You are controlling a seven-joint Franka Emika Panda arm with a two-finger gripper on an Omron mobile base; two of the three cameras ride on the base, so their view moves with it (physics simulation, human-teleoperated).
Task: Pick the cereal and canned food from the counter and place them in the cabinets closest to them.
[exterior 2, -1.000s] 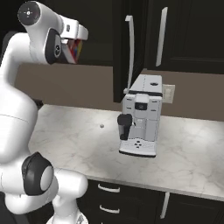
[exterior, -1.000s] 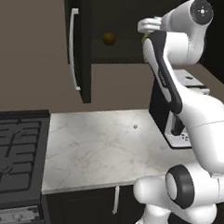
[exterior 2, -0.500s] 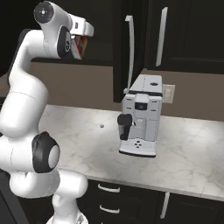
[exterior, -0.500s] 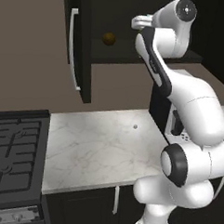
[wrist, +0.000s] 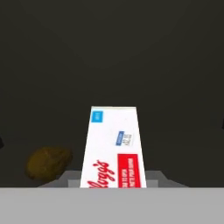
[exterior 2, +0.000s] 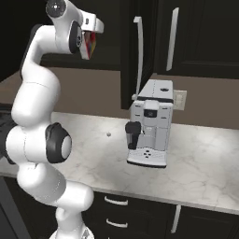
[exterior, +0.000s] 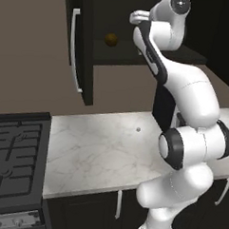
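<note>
While the hand pinches the cereal at the mouth of the open cabinet, beside a brown lump, placing is under way; next, probably lower it onto the shelf and let go.

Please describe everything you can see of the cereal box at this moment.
The cereal box is a small rectangular carton. In the hand view its white side carries a red panel, small blue labels and red script. In the right base view a colourful red and yellow face shows at the end effector, raised to the open upper cabinet. A brown roundish item lies beside it.
</note>
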